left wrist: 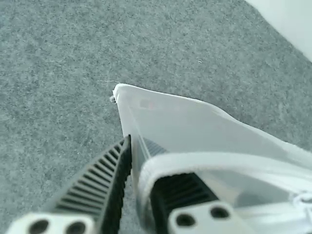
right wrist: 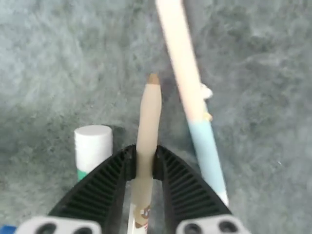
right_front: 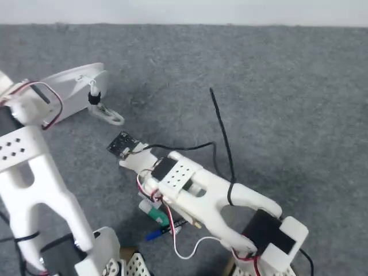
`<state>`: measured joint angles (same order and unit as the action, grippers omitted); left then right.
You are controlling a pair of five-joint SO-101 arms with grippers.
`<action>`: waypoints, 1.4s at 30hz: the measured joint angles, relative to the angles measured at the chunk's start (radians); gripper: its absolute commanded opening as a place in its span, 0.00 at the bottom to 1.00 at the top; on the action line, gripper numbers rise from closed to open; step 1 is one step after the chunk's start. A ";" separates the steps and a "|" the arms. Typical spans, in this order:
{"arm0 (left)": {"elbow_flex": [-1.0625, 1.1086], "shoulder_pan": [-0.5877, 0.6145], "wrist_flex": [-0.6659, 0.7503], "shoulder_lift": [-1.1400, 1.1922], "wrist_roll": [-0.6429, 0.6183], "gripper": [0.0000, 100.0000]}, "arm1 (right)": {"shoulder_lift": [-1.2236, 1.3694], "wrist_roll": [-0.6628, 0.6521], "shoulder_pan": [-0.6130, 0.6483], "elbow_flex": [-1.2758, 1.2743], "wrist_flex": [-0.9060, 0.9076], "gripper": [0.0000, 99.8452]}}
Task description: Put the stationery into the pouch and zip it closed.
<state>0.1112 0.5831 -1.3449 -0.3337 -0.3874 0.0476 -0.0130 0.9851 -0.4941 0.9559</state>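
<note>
Step in hand: pick-up of 1st item. R gripper (right wrist: 144, 155) is clamped on a beige pencil (right wrist: 148, 114), well apart from the pouch (left wrist: 195, 126). L gripper (left wrist: 139, 146) is closed on the pouch edge. Next, probably: lift the pencil and carry it to the pouch mouth, w/ tip aligned.

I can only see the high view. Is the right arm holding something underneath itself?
Observer: Yes. The right wrist view shows the right gripper with its jaws shut on a beige pencil.
Operator: Is anything lying near it that I might miss?
Observer: A peach and light blue pen lies on the grey carpet just beside the pencil.
Operator: Does the left arm really have the pouch?
Observer: Yes. The left wrist view shows the left gripper with its jaws shut on the edge of the clear pouch, one jaw showing through the plastic.
</note>
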 measured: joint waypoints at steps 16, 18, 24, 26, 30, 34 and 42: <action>0.000 0.000 0.000 0.000 0.000 0.01 | -0.213 0.152 -0.038 0.063 0.172 0.01; 0.000 -0.002 0.000 0.000 0.000 0.01 | -0.245 0.167 -0.038 0.063 0.173 0.01; 0.008 0.000 0.000 0.000 0.000 0.01 | -0.322 0.180 -0.038 0.063 0.173 0.01; 0.017 0.000 0.000 0.000 0.000 0.01 | -0.353 0.180 -0.038 0.063 0.173 0.01; 0.018 -0.009 0.000 0.000 0.000 0.01 | -0.425 0.216 -0.051 0.063 0.173 0.01; 0.018 -0.046 0.000 0.000 0.000 0.01 | -0.511 0.264 -0.089 0.063 0.173 0.01; 0.018 -0.160 -0.034 0.000 0.000 0.01 | -0.663 0.272 -0.130 0.063 0.173 0.01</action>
<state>0.1297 0.4235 -1.3786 -0.3337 -0.3874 -0.6153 0.2585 0.8546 -0.4312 1.1293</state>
